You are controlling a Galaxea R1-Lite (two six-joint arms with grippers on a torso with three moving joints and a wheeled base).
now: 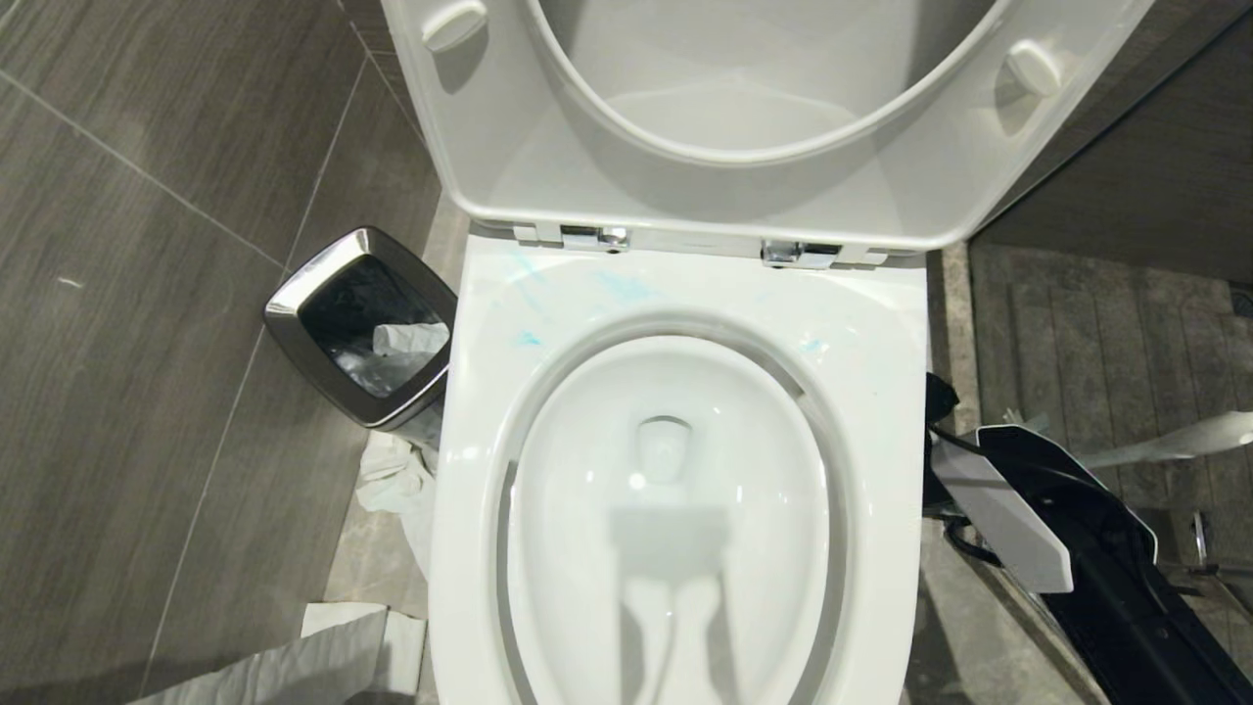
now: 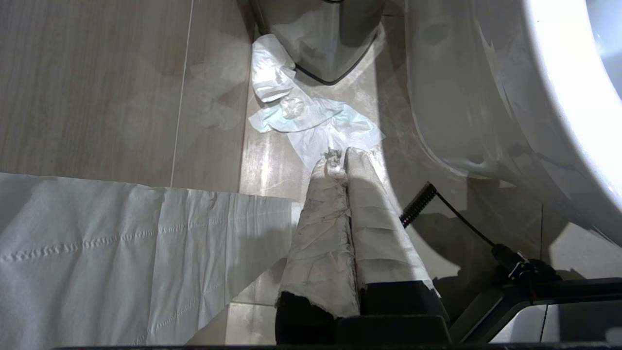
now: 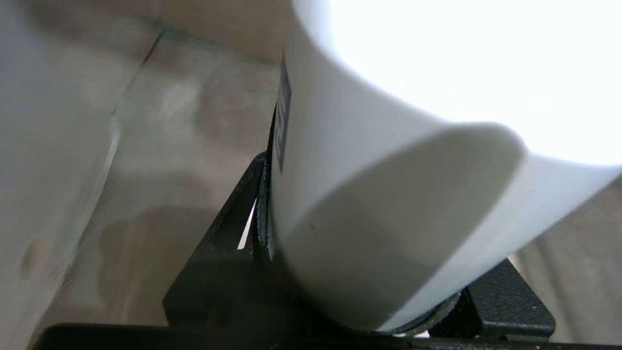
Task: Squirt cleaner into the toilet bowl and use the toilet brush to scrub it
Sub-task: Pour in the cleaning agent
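Observation:
The toilet bowl fills the middle of the head view, with its seat and lid raised. Light blue cleaner is smeared in streaks on the back of the rim. My right arm reaches down beside the bowl's right side. In the right wrist view, my right gripper is shut on a white bottle with a blue label edge. A pale slim piece lies right of the arm; I cannot tell whether it is the toilet brush. My left gripper, its fingers wrapped in pale tape, hangs shut and empty over the floor left of the bowl.
A chrome-rimmed black trash bin stands left of the bowl, with crumpled tissue on the floor at its foot. A long paper sheet hangs in front of the wall near my left gripper. A black cable runs beside the bowl's base.

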